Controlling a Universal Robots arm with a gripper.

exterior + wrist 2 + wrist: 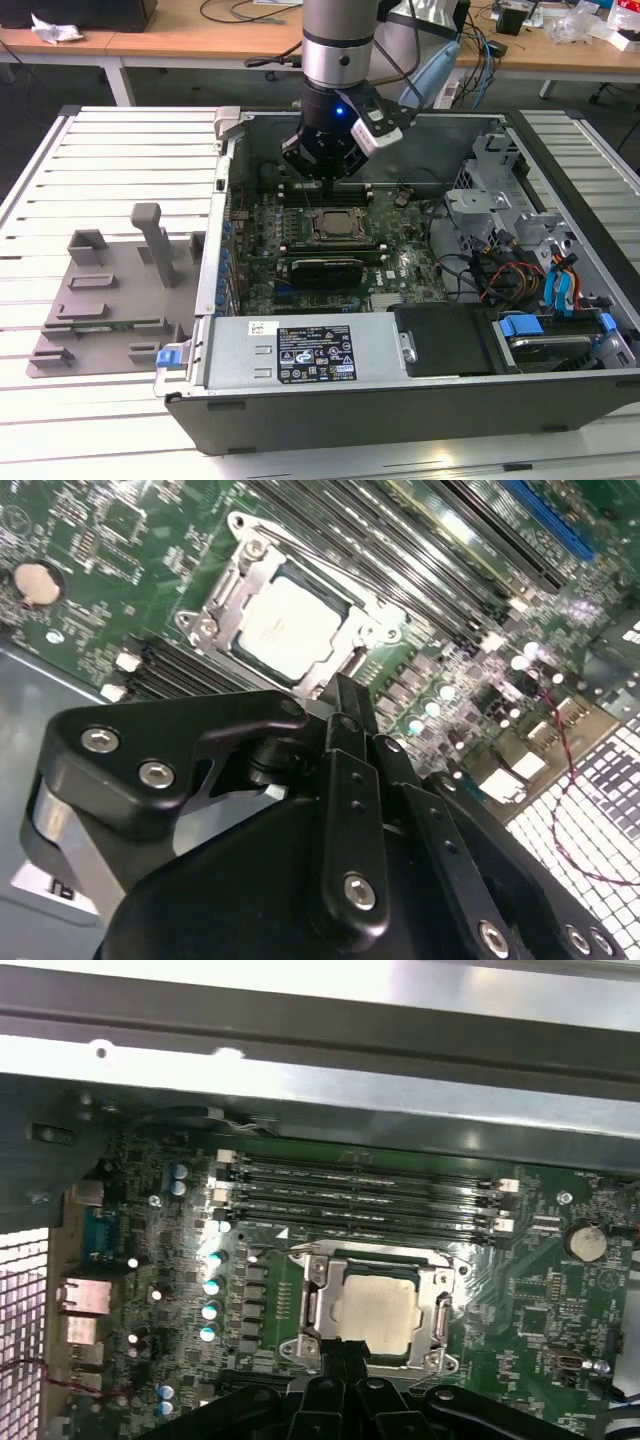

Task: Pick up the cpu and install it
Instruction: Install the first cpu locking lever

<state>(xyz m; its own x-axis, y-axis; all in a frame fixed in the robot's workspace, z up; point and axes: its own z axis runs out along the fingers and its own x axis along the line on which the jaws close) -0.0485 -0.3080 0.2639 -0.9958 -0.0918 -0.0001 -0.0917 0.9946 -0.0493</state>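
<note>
Hovering over the cpu.
It sits in the socket just below my gripper, fingers pressed together, empty.

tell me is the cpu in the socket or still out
In: the cpu lies flat inside the socket frame in both wrist views; the gripper holds nothing.

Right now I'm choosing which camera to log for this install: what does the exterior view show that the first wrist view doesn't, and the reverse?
Exterior view alone: the grey fixture plate on the slatted table, the whole open computer case, and the gripper hanging above the motherboard. First wrist view alone: the round coin cell and the row of capacitors up close. Both: the cpu lying in the metal-framed socket, beside the memory slots.
</note>
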